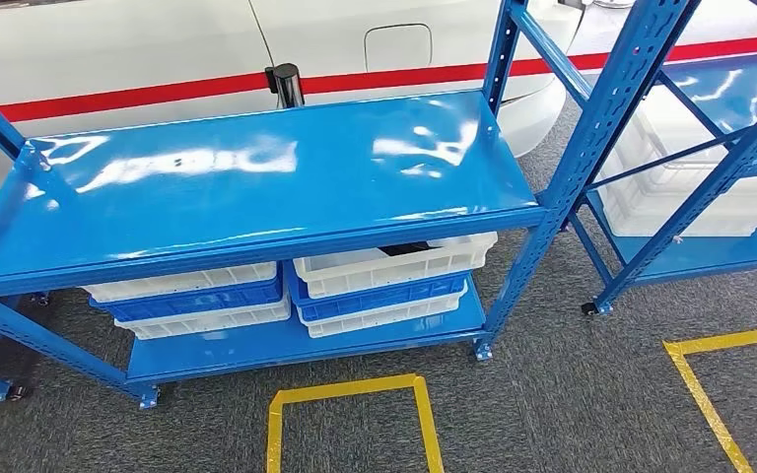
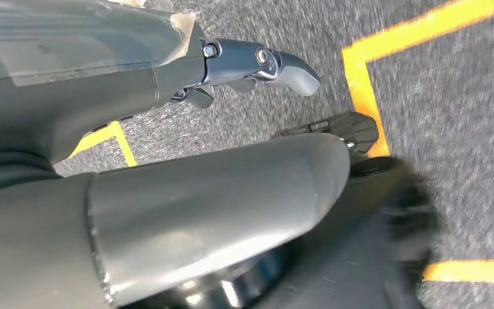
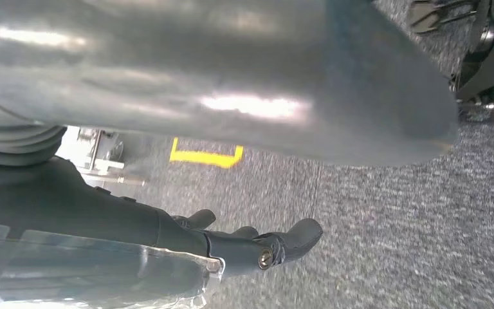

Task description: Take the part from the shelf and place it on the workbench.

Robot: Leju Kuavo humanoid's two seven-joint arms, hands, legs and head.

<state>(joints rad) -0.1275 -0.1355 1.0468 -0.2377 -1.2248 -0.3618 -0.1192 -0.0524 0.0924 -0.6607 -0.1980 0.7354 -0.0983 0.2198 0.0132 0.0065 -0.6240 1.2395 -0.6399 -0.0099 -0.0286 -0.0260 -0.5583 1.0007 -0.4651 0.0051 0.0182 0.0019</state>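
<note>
Both hands, left hand [image 2: 257, 67] and right hand [image 3: 257, 248], are hanging empty, fingers loosely apart; dark part [image 1: 406, 249] in white crate [image 1: 394, 264] is looking rigid, light; grip its edges.

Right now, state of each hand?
Left hand: open, holding nothing, hanging over carpet.
Right hand: open, holding nothing, hanging over carpet.

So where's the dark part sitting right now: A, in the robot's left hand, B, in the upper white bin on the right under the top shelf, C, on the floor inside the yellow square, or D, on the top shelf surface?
B: the head view shows the dark part lying in the upper right white bin, just under the blue shelf.
</note>
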